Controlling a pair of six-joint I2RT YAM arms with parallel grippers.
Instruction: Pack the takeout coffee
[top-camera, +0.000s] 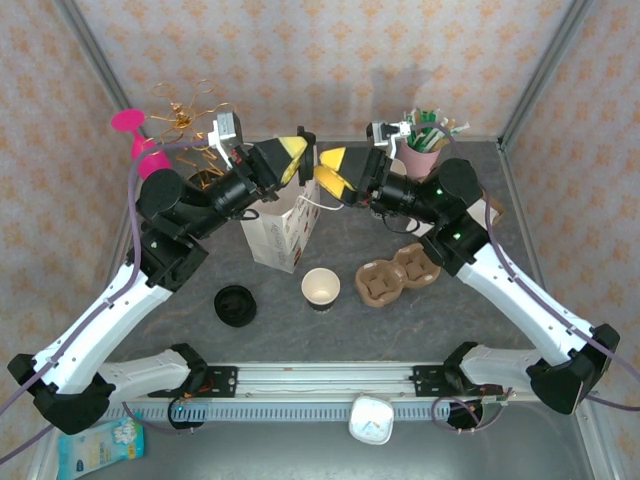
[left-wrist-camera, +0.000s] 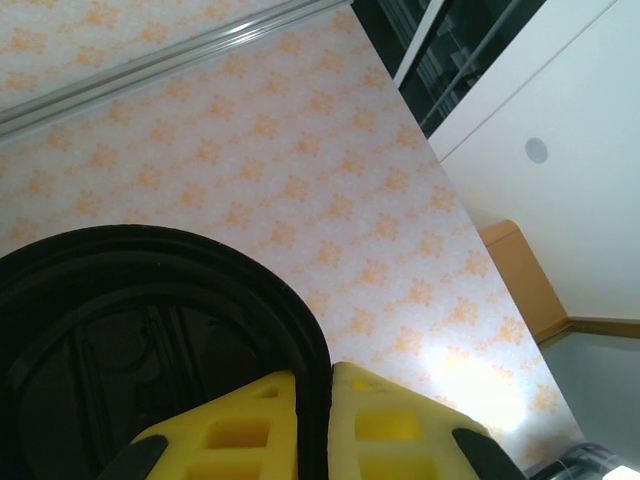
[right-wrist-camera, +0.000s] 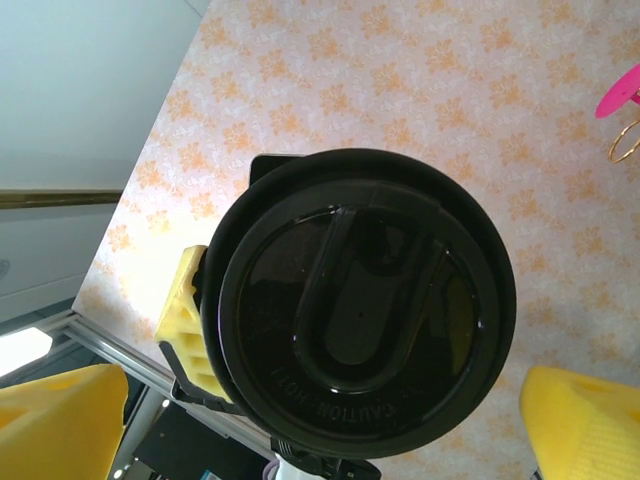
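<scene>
Left gripper (left-wrist-camera: 314, 374) has its yellow fingers (left-wrist-camera: 240, 430) pressed together on the thin rim of the takeout coffee's (left-wrist-camera: 120, 340) black lid. From the top camera, this gripper (top-camera: 292, 158) holds only the lid in the air above the open mouth of the white paper bag (top-camera: 285, 228), which stands on the grey table (top-camera: 480, 330). The right gripper (top-camera: 335, 172) faces it from just beside, yellow fingers spread, gripping nothing. Its wrist camera looks straight at the round lid (right-wrist-camera: 365, 300), one of the left arm's yellow fingers (right-wrist-camera: 185, 320) showing at the lid's edge. On the table near the bag sit a lidless cup with a cream inside (top-camera: 320, 288), a loose black lid (top-camera: 234, 305) and a brown cup carrier (top-camera: 397, 275).
</scene>
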